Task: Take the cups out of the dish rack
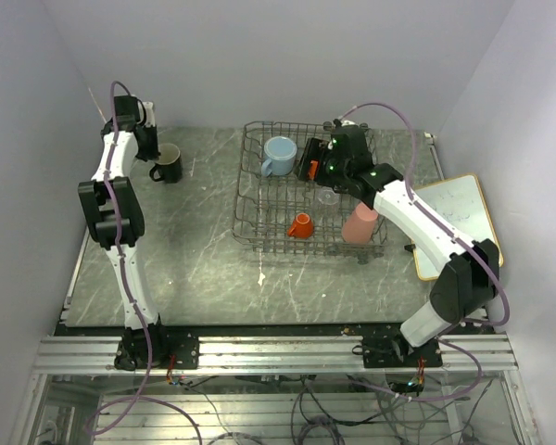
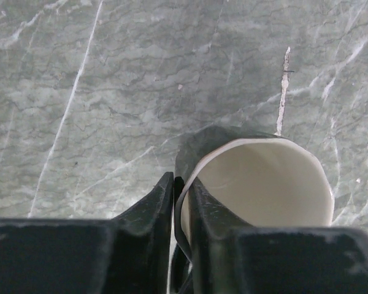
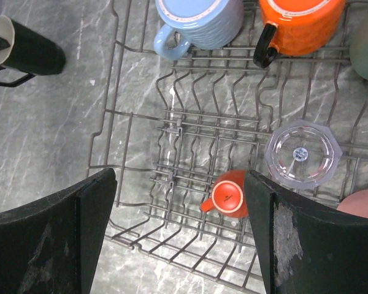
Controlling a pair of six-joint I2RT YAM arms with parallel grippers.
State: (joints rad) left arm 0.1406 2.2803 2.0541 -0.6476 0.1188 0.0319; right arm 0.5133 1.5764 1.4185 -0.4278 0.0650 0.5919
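Black mug: out of dish rack, upright on table well left of it, rim wall pinched in left gripper.
Risk: tipped or dragged if pulled away before jaws part.
Inside rack: light blue mug, orange mug at far end; clear glass, tiny orange cup, pink tumbler toward near end.
Right gripper: spread wide above rack, by orange and light blue mugs.
Risk: finger snagging tines, or knocking clear glass near orange mug.
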